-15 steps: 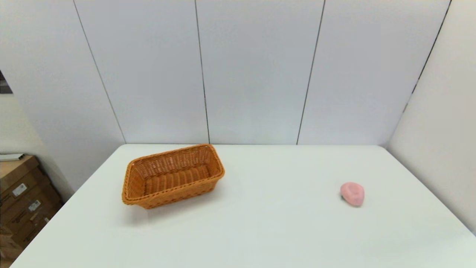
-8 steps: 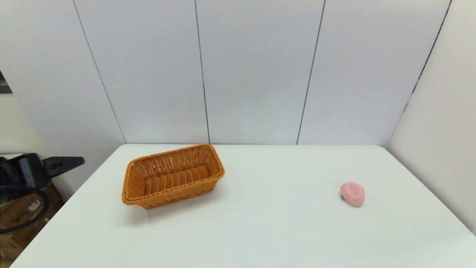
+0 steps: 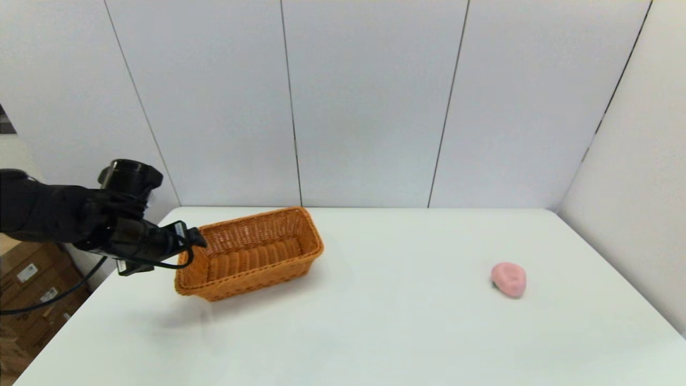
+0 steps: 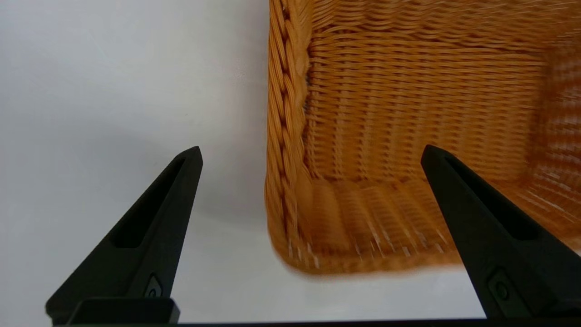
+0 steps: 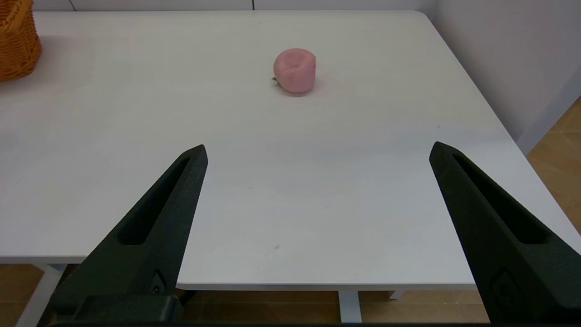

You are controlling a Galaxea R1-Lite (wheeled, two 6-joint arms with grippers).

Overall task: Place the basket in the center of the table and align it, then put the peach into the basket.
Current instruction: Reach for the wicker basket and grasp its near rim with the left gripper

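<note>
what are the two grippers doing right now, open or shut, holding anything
Left gripper: open, holding nothing, fingers straddling the basket rim.
Right gripper: open, empty, short of the peach.

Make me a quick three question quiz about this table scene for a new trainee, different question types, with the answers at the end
1. True or false: the peach already lies inside the basket.
2. Multiple choice: the left pincer is (A) shut on the peach, (B) open at the basket's left end, one finger outside the rim and one over the inside, (C) resting flat on the table.
3. Fill in: the right pincer is open, hanging off the table's near edge and facing the ____.

Key: 1 false, the peach sits alone on the table's right side. 2 B. 3 peach.
</note>
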